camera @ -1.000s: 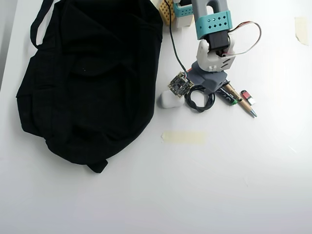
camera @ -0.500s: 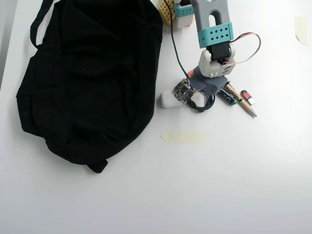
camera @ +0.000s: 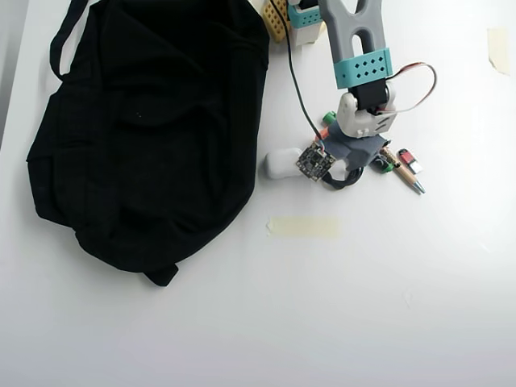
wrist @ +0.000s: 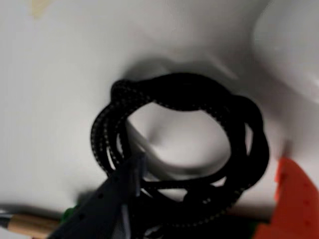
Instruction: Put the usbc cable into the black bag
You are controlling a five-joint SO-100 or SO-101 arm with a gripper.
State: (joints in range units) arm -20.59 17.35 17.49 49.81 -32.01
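Note:
The USB-C cable [wrist: 184,97] is a black braided coil lying on the white table; in the overhead view only a loop of it [camera: 348,181] shows under the arm. My gripper [wrist: 209,167] is open and straddles the coil. The dark finger [wrist: 117,196] sits over the coil's lower left strands, and the orange finger [wrist: 294,199] stands just off its right side. In the overhead view the gripper [camera: 347,165] is right of the black bag [camera: 153,121], which lies flat and slumped on the left half of the table.
A rounded white object [camera: 278,164] lies between bag and gripper. A wooden-ended pen [camera: 403,171] and a red-and-black stick [camera: 409,160] lie right of the gripper. Tape strips [camera: 305,226] are stuck on the table. The arm's base [camera: 302,14] stands at the top.

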